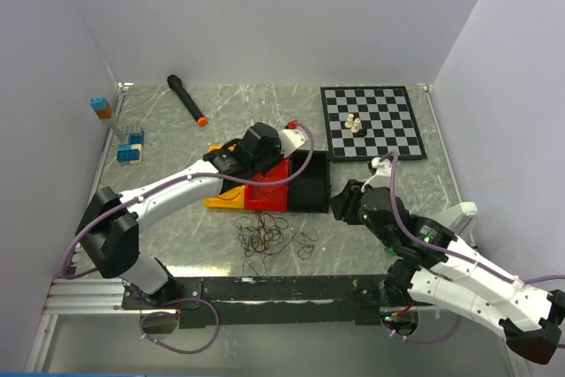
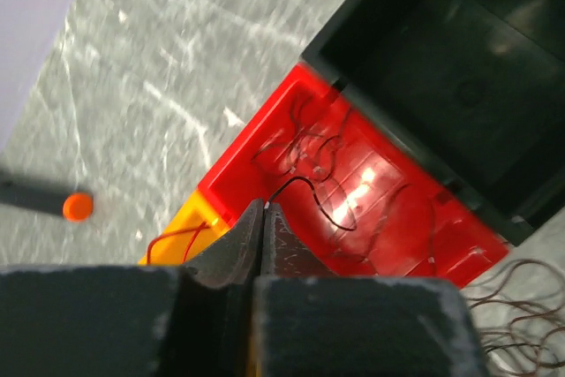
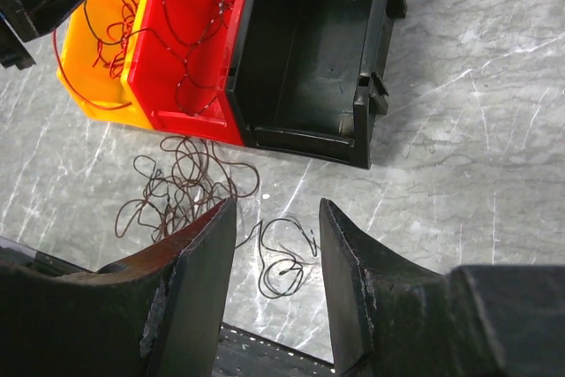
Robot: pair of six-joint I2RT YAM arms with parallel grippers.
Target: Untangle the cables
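1. Closest to my bases, just past the front edge of the desk (image 1: pixel 415 178), the loose cables (image 1: pixel 263 236) lie in a flat, loopy, dark-brown heap between my two arms. One smaller loop lies just to the heap's right, apart from it.
2. My right hand (image 3: pixel 275 209) hovers beyond and to the right of that smaller loop. Its fingers are about half spread and hold nothing, and the loop shows on the desk between them.
3. Just beyond the heap, three bins stand touching side by side: yellow bin (image 1: pixel 221 200) on the left, red bin (image 1: pixel 269 193) in the middle, black bin (image 1: pixel 311 192) on the right. Their near walls fence the heap's far side. More dark wires curl inside the red bin, and a red wire loops in the yellow one.
4. My left hand (image 2: pixel 265 207) hangs above the seam between the yellow and red bins, fingers pressed together. A dark wire runs right up to the tips, but I cannot tell whether it is pinched. My left forearm slants across the desk to the left of the heap.
5. Bare marbled desk lies to the right of the black bin, out to the right edge, and also to the left of the yellow bin.
6. Farther off, a chessboard (image 1: pixel 388 116) with pale chess pieces (image 1: pixel 355 124) sits far right. A black marker (image 1: pixel 186 100) with an orange cap lies far left of centre. Blocks (image 1: pixel 131 149) stand by the left wall.
7. White walls (image 1: pixel 265 15) close the left, far and right edges.
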